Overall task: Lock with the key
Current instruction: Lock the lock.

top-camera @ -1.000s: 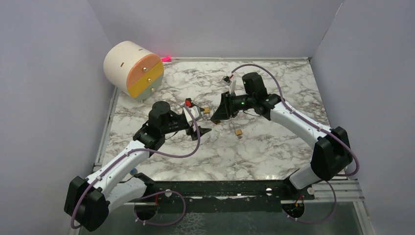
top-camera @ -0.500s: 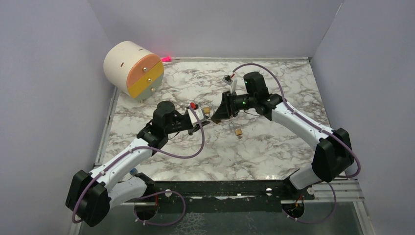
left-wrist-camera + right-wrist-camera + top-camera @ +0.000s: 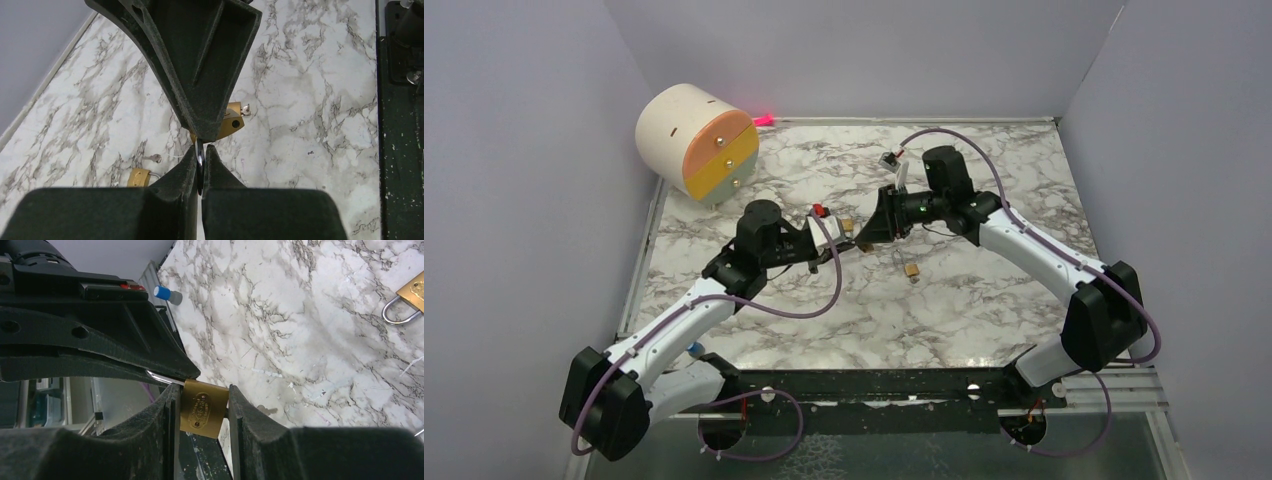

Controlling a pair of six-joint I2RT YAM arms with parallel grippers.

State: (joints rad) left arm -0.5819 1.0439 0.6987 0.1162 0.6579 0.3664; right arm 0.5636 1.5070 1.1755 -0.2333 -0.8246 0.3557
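Note:
A brass padlock (image 3: 204, 410) hangs above the table, with my right gripper (image 3: 202, 390) shut on its body. Its silver shackle (image 3: 162, 377) runs left into my left gripper (image 3: 200, 149), which is shut on that thin metal loop (image 3: 200, 162). From above, the two grippers meet tip to tip, the left gripper (image 3: 840, 245) against the right gripper (image 3: 860, 240), with the padlock (image 3: 847, 226) between them. A small key (image 3: 155, 159) lies on the marble, apart from both grippers.
A second brass padlock (image 3: 911, 270) lies on the marble table (image 3: 984, 330) below the right arm. A round drawer unit (image 3: 696, 140) stands at the back left. A blue-capped item (image 3: 167, 295) sits on the table's near left corner.
My left gripper moved right up to the right gripper's tip and closed from wide open onto the shackle. The right arm stayed where it was with the padlock.

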